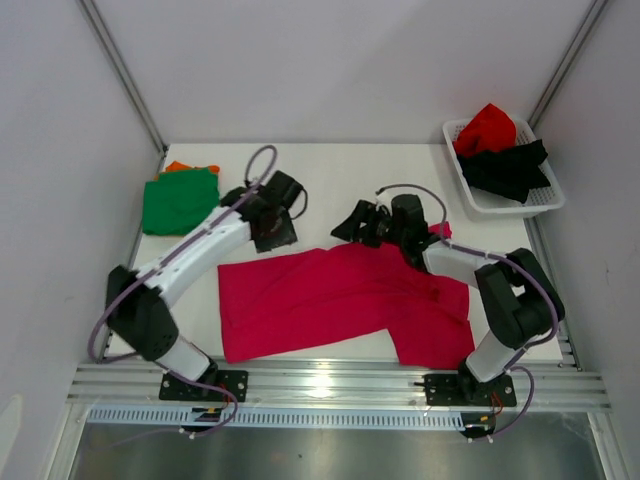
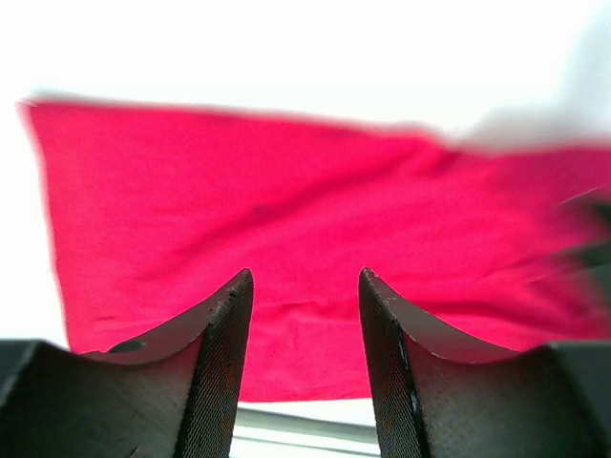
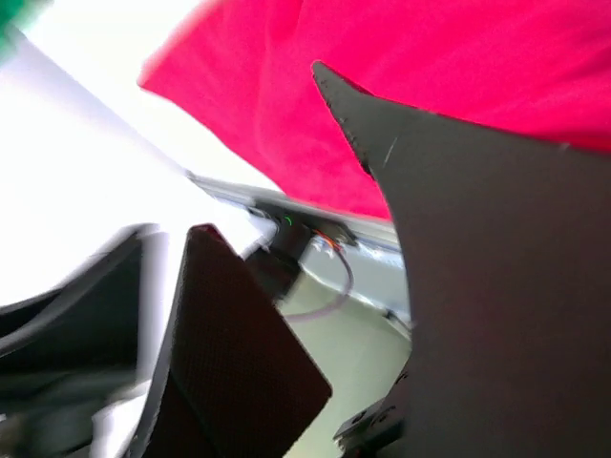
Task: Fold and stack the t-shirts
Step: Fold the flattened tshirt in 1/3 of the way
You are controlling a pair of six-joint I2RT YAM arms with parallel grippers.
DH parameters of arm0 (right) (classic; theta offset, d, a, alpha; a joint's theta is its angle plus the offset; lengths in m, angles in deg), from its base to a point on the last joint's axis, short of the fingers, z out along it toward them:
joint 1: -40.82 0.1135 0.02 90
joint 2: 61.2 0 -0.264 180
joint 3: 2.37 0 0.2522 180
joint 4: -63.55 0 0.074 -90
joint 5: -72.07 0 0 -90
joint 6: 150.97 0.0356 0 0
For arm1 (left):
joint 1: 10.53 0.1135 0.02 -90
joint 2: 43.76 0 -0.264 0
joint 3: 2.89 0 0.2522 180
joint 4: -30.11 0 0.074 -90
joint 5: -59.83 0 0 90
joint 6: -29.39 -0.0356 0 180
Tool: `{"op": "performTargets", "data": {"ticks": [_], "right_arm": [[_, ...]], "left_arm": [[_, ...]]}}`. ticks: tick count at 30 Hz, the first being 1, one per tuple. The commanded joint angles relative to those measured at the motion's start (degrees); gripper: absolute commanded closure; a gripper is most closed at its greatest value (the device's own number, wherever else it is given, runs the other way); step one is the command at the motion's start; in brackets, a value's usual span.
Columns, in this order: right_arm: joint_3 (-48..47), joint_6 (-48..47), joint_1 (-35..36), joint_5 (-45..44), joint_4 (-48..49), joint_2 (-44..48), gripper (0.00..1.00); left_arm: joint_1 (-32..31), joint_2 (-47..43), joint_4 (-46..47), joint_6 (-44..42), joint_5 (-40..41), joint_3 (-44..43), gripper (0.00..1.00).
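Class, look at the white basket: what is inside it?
Inside the white basket a red t-shirt lies on a black t-shirt. Anything beneath them is hidden.

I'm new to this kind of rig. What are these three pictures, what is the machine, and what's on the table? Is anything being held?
Two robot arms are bolted at the table's near edge. The wide picture comes from a fixed camera above them; the other two come from cameras on each wrist, looking past that arm's own fingers. A magenta-pink cloth t-shirt lies spread on the white table. A folded green t-shirt sits on an orange t-shirt far left. A white plastic lattice basket far right holds a red t-shirt and a black t-shirt. The left gripper and right gripper stand open above the pink shirt, holding nothing.
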Motion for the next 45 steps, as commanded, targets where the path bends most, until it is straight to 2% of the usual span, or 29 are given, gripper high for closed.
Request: {"op": "performTargets", "data": {"ticks": [1,6,11,15,23,32,43,45], "right_arm": [[-1.5,4.9,4.7,7.5,7.1,-0.9,0.24],[1.0,10.0,9.3,10.7,9.5,-0.8,0.24],[0.1,8.9,14.5,9.6,7.2,-2.1,0.24],[-3.4,6.1,16.3,8.1,4.3,-7.3,0.24],[-15.6,-0.7,17.1,3.2,-5.1,-20.8,0.24],[-24.1,-4.6,17.1,-2.7,-13.7,-26.1,0.24],[-45.1,-7.1,13.3,-3.8,-21.7,-37.3,0.24],[-48.2,-7.8,11.9,-4.0,-25.6,-39.8,0.24]], "left_arm": [[3.8,-11.3,-1.9,1.6,6.9,-0.9,0.48],[6.4,-16.0,-5.1,1.2,12.2,-1.9,0.47],[7.9,-18.3,-4.3,0.5,12.4,-1.2,0.45],[8.1,-17.8,-4.7,0.3,11.7,-1.4,0.46],[8.1,-22.2,-4.9,0.1,12.3,-1.7,0.45],[8.3,-27.7,-4.6,-0.4,12.9,-1.5,0.43],[8.3,-31.5,-4.8,-1.7,13.1,-1.2,0.41],[8.3,-32.0,-4.8,-1.8,13.2,-1.2,0.41]]}}
